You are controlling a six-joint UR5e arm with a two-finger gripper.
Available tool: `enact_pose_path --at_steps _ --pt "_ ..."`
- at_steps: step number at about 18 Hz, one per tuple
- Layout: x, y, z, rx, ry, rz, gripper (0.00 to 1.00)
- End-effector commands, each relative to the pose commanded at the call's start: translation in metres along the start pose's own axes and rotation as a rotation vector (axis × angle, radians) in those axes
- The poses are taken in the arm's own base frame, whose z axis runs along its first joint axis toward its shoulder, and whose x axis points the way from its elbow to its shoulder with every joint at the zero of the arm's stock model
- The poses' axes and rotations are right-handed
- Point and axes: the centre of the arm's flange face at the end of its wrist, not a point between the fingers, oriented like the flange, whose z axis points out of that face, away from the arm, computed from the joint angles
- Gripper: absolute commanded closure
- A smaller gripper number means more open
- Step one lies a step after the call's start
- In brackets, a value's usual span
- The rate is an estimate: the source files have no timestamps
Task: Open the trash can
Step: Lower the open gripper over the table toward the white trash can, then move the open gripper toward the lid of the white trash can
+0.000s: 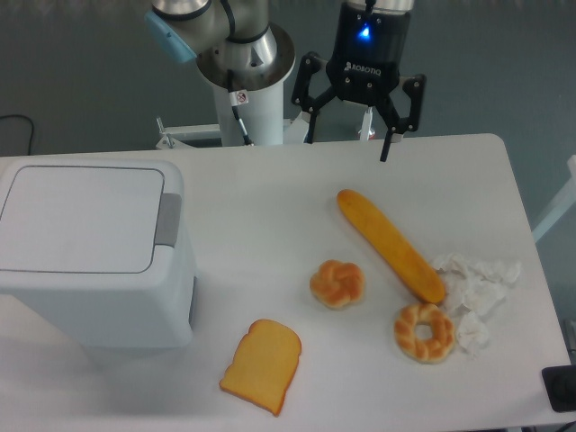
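White trash can [85, 243] with grey strip; golden-orange baguette [390, 245]; black tool [347, 144].

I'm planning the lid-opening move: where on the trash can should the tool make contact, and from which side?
Aim at the grey push-button strip on the right edge of the trash can lid. It faces up and nothing covers it, so coming straight down from above looks best. The tool hangs open, far to the right.
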Motion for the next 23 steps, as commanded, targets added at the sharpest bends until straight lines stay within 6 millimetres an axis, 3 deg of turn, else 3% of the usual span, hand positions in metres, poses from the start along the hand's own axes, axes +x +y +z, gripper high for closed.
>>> enact_pose_path --at_steps 5,23 --pt "-0.003 -0.005 0.010 0.013 -0.001 -0.141 0.00" --pt "0.011 -0.025 0.025 0.090 0.103 -0.320 0.00"
